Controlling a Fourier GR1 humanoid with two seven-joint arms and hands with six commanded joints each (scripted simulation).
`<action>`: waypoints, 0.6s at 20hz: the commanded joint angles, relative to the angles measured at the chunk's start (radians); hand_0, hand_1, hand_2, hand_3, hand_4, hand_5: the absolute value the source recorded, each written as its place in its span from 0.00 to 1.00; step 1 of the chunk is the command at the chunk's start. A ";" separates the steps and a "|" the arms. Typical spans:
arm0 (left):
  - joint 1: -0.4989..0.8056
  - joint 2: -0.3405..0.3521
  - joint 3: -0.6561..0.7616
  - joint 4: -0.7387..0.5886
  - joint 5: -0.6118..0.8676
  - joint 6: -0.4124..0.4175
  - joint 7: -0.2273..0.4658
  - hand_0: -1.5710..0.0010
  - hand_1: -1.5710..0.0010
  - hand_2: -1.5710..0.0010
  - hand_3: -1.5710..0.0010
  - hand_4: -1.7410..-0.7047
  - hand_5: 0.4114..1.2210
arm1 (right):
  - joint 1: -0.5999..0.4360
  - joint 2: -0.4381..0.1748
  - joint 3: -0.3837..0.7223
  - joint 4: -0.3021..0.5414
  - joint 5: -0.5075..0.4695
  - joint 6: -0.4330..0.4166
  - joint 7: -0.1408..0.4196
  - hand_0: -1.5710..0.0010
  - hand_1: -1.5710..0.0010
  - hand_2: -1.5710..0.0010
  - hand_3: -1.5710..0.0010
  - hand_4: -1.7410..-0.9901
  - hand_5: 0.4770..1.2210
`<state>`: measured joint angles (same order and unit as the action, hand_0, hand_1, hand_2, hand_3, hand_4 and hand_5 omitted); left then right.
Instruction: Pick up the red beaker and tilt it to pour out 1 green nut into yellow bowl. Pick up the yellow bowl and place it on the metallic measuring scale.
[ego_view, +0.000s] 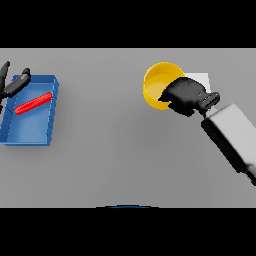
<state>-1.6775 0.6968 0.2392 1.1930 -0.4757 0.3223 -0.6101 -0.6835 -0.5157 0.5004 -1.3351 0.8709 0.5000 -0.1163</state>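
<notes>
Grey table (115, 150): right hand (185, 95) grips yellow bowl (156, 82)

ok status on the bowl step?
Right hand shut on yellow bowl, beside the scale. Left hand open, over blue tray with red beaker. Nothing blocking.

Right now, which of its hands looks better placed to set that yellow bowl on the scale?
The right hand. It is curled over the yellow bowl rim, and the pale scale shows just behind it. The left hand is far off, above the blue tray with the red beaker.
</notes>
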 joint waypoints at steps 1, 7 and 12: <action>0.001 -0.003 0.001 0.005 0.001 0.008 0.001 1.00 1.00 1.00 1.00 0.98 0.38 | -0.010 -0.001 -0.012 0.033 0.001 -0.014 -0.005 0.00 0.00 0.02 0.27 0.00 1.00; -0.010 0.011 0.002 0.025 0.002 0.003 0.000 1.00 1.00 1.00 1.00 0.97 0.40 | -0.030 -0.030 -0.062 0.175 0.013 -0.104 -0.035 0.00 0.00 0.01 0.27 0.00 1.00; -0.016 0.013 -0.001 0.040 -0.004 0.011 0.009 1.00 1.00 1.00 1.00 0.99 0.38 | -0.063 -0.010 -0.098 0.362 0.031 -0.190 -0.040 0.00 0.00 0.05 0.24 0.00 1.00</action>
<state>-1.6936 0.7099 0.2385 1.2331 -0.4794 0.3333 -0.6016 -0.7461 -0.5255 0.4020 -0.9731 0.9036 0.3093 -0.1524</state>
